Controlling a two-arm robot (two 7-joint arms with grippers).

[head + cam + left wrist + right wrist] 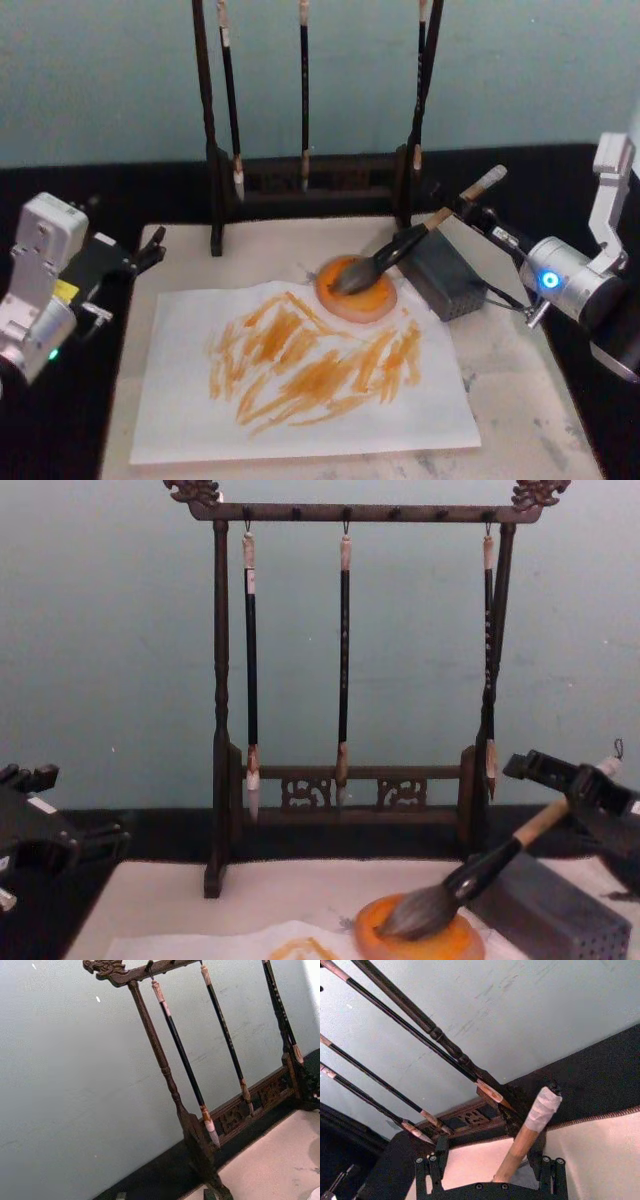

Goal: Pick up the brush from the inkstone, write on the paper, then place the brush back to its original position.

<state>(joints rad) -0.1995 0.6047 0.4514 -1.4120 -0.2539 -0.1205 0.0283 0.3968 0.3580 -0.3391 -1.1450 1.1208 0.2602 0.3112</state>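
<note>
The brush [400,245] lies slanted, its grey bristles resting on the round orange inkstone [375,300] and its tan handle rising to the right over a grey block. My right gripper [468,212] stands open astride the upper handle; in the right wrist view the handle [525,1135] passes between the spread fingers [430,1175] without touching them. From the chest the bristles [420,915] sit on the inkstone [450,948]. The paper [200,410], streaked with orange strokes, lies in front of the inkstone. My left gripper [150,250] is parked at the mat's left edge, open and empty.
A dark wooden stand [305,180] with three slim hanging brushes stands at the back of the cream mat [520,400]. The grey perforated block [445,270] sits right of the inkstone, under the brush shaft. Black cloth surrounds the mat.
</note>
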